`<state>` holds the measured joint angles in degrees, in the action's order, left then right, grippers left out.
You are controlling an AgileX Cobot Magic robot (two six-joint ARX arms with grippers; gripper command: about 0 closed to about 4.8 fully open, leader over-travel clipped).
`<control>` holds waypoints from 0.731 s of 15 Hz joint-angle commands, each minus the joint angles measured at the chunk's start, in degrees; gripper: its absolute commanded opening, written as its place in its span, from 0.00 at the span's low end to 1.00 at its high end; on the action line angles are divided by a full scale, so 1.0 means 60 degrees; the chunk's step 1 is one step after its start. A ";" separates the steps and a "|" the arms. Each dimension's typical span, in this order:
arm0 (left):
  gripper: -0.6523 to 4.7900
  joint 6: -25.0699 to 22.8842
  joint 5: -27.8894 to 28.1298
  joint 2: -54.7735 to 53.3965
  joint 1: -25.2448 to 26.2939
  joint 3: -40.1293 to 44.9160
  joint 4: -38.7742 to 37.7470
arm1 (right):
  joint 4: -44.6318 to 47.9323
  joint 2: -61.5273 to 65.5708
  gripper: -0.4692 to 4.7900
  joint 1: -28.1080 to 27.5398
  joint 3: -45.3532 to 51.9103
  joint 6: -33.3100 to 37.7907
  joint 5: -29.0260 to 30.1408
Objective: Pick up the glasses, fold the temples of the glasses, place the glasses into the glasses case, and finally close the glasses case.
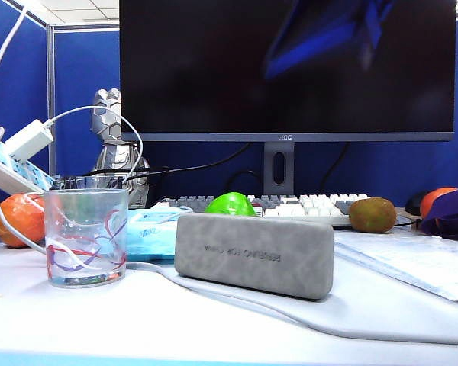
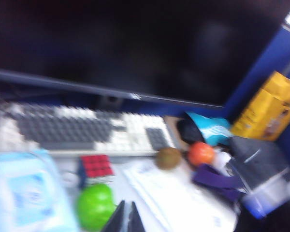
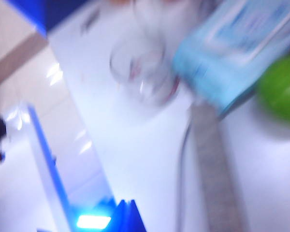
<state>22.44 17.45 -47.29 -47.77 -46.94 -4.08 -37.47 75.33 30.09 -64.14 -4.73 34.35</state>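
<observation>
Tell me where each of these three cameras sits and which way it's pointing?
Exterior: low at desk level, facing the closed glasses case and monitor; the blurred right gripper shows at the top.
Left wrist: raised, angled toward the keyboard; shut left claw shows.
Right wrist: looking down at the case; shut right claw shows.
Shared: the green ball.

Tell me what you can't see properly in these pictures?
- Glasses: in no view. The case is shut in the exterior view, so whatever is inside stays hidden.
- Left gripper: only its shut tips show, cut off by the frame edge of the blurred left wrist view.
- Right gripper: shut tips at the frame edge of the right wrist view; motion blur smears the tumbler.
- Left arm: outside the exterior view.
</observation>
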 commanded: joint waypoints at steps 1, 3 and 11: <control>0.11 -0.1209 0.0823 0.0597 -0.0007 -0.0029 -0.0816 | 0.0291 0.1341 0.08 0.0550 0.0040 0.0040 0.0055; 0.11 -0.1239 0.1064 0.0929 -0.0007 -0.0029 -0.1089 | 0.0565 0.2022 0.08 0.0619 0.0040 0.0033 0.0062; 0.11 -0.1253 0.2080 0.2084 -0.0007 -0.0029 -0.1851 | 0.1756 0.3570 0.08 0.0503 0.0040 -0.0036 -0.1322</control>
<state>15.03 28.71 -35.42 -47.79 -46.96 -14.39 -29.32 96.99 33.41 -63.72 -4.75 27.53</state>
